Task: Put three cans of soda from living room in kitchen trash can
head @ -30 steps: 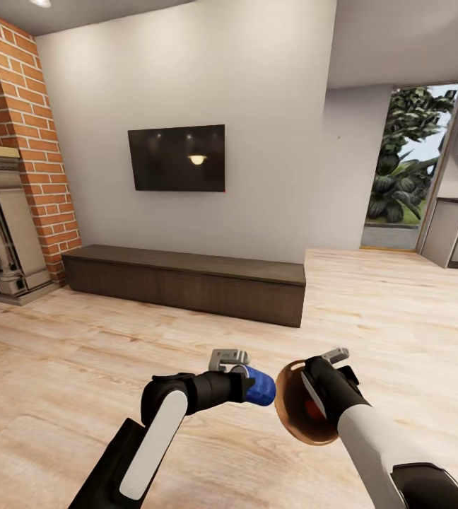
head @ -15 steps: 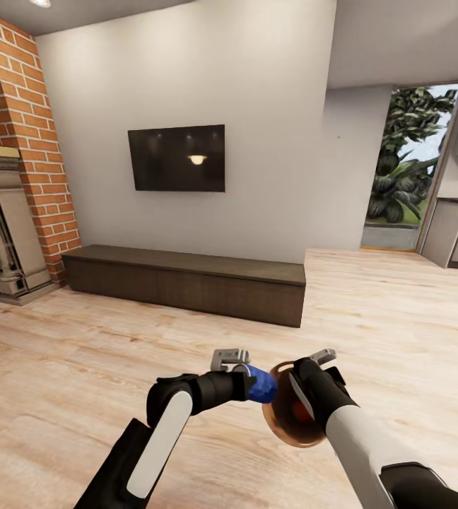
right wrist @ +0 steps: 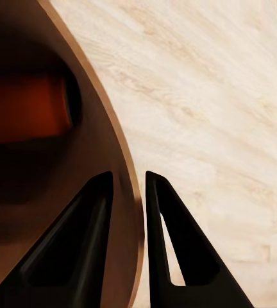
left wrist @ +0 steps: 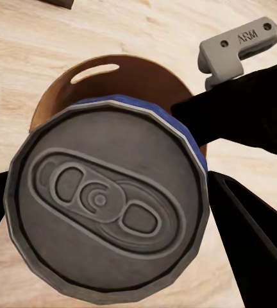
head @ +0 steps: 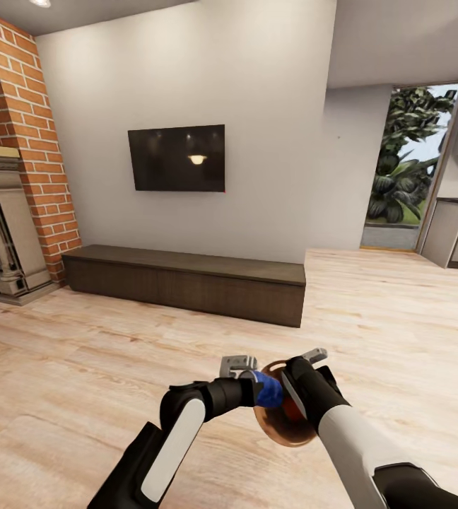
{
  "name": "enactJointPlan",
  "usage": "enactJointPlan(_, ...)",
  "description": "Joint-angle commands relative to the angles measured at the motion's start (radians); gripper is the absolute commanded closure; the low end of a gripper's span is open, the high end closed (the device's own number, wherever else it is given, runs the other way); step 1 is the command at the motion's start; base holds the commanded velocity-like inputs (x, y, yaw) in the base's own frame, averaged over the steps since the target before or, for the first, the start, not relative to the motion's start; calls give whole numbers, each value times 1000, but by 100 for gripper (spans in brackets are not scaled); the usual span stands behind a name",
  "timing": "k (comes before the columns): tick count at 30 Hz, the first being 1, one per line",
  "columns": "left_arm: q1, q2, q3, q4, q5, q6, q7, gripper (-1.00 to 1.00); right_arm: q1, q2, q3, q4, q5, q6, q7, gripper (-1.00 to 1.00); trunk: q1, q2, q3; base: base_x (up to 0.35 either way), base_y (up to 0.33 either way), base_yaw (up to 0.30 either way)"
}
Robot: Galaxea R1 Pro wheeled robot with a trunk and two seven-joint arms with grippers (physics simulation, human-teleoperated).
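Can at the bin's mouth!
The can (left wrist: pixel 106 208) sits pinched in the left gripper (head: pixel 257 382), right at the tilted bin (head: pixel 275 431); the right gripper (right wrist: pixel 131 237) clamps the bin's rim, an orange-red can (right wrist: pixel 23 106) inside.

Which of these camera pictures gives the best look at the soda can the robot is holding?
The left wrist view: the soda can shows its grey lid large there. The head view shows it small and blue at the bin's mouth; the right wrist view shows something orange-red inside.
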Motion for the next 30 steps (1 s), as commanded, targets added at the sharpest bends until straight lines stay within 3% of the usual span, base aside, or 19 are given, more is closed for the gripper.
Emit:
enactJointPlan(1,0,-1,-5,13,0,-4,0,100,-1,3,1,-2,14,3,1,100,0,0,0,0,0,0)
enactJointPlan(30,-61,-9,-41,242,0,-180,-34,100,-1,18,2,-8,10,7,11,100,0,0,0,0,0,0)
